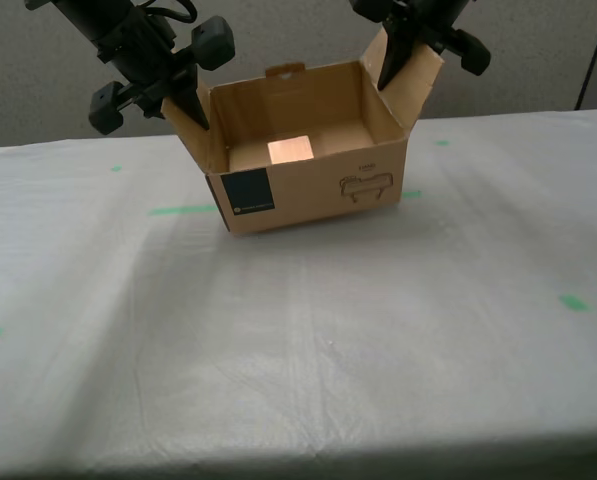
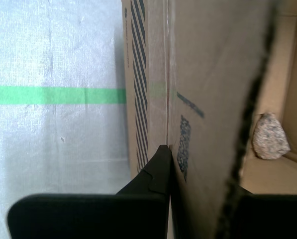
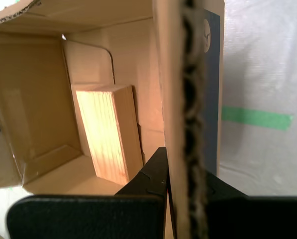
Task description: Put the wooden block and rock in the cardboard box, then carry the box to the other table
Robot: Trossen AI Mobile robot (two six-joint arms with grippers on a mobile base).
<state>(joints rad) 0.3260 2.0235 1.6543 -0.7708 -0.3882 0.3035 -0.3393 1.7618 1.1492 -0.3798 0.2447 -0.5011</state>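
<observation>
- While both claws pinch opposite side flaps, the cardboard box (image 1: 313, 160) hangs just above the whitish tabletop (image 1: 298, 340) beside strips of green tape (image 1: 181, 210).
- My first claw (image 3: 180, 184) is clamped on the flap nearest the navy label (image 1: 246, 192), at the exterior view's left.
- My second claw (image 2: 188, 174) grips the flap at the exterior view's right.
- Inside, the wooden block (image 3: 111, 132) leans against a wall.
- Farther along the box floor, seemingly apart from the block, sits the rock (image 2: 270, 137).
</observation>
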